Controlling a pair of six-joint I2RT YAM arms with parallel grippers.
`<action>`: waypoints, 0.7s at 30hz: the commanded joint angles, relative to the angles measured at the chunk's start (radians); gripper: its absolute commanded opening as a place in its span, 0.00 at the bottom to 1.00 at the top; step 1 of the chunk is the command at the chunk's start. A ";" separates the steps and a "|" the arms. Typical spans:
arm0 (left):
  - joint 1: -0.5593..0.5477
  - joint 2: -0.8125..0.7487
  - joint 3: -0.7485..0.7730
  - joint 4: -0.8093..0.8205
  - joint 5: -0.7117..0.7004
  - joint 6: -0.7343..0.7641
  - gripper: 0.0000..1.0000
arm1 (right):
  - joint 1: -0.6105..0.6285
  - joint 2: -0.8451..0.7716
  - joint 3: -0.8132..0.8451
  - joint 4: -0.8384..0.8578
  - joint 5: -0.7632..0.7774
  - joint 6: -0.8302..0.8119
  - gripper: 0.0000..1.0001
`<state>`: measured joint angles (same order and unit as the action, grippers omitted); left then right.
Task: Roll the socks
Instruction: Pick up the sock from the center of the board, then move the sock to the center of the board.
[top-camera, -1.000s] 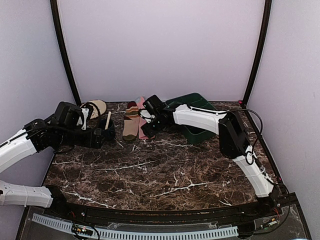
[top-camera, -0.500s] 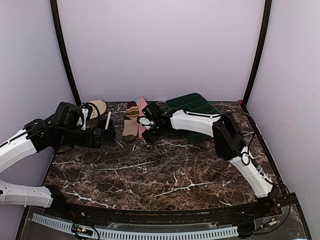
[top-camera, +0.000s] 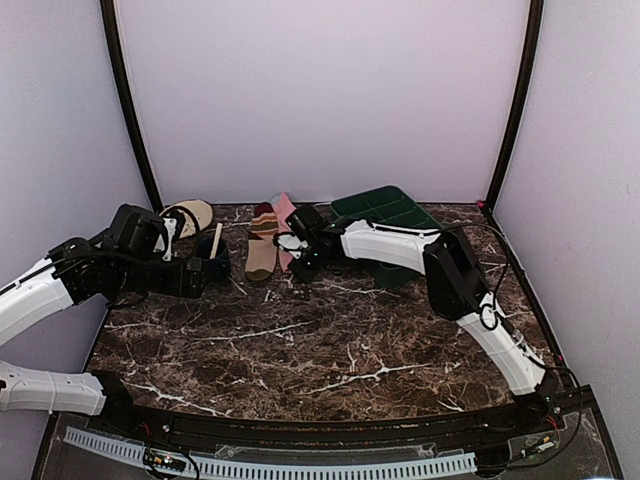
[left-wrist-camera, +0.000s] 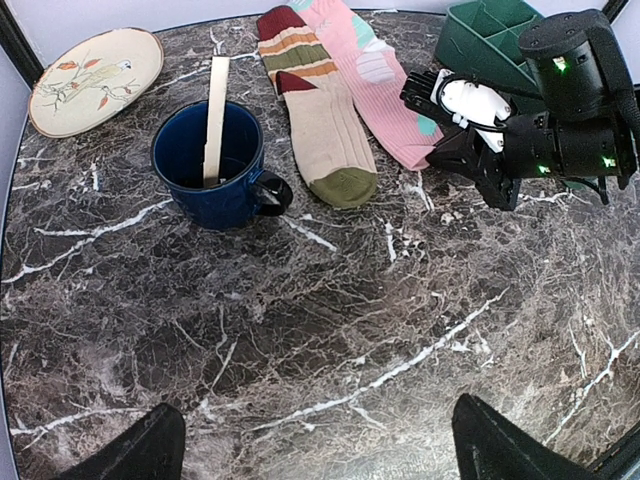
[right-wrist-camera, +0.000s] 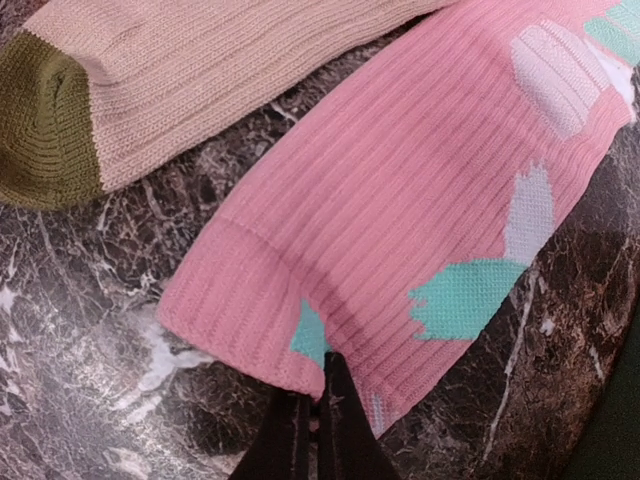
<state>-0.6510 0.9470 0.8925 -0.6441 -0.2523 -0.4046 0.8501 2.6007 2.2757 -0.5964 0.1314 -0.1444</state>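
Note:
Two socks lie side by side at the back of the marble table. The pink sock (left-wrist-camera: 372, 85) (right-wrist-camera: 400, 190) (top-camera: 284, 212) has teal and white marks. The tan striped sock (left-wrist-camera: 318, 115) (right-wrist-camera: 190, 70) (top-camera: 262, 245) with its olive toe is on its left. My right gripper (right-wrist-camera: 318, 392) (left-wrist-camera: 442, 152) (top-camera: 297, 263) is shut on the near edge of the pink sock's cuff, pinching the fabric between its fingertips. My left gripper (left-wrist-camera: 318, 450) (top-camera: 197, 276) hangs open above bare marble in front of the mug, holding nothing.
A dark blue mug (left-wrist-camera: 215, 165) with a wooden stick (left-wrist-camera: 215, 115) in it stands left of the tan sock. A beige patterned plate (left-wrist-camera: 95, 80) (top-camera: 192, 215) lies at the back left. A green compartment tray (left-wrist-camera: 480, 30) (top-camera: 385, 210) sits behind the right arm.
My right gripper has come down to the pink sock's cuff and closed on its edge. The left arm has stayed in place.

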 joint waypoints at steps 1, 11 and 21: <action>-0.003 -0.019 -0.005 0.007 -0.001 0.000 0.96 | -0.003 -0.046 -0.114 -0.005 -0.014 0.032 0.00; -0.005 -0.034 -0.061 0.079 0.026 -0.004 0.96 | 0.074 -0.364 -0.498 0.010 -0.062 0.138 0.00; -0.023 -0.003 -0.137 0.226 0.132 -0.026 0.95 | 0.326 -0.703 -0.881 -0.004 -0.121 0.408 0.00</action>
<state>-0.6582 0.9287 0.7845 -0.5236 -0.1844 -0.4206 1.0847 2.0041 1.4796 -0.5976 0.0505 0.1070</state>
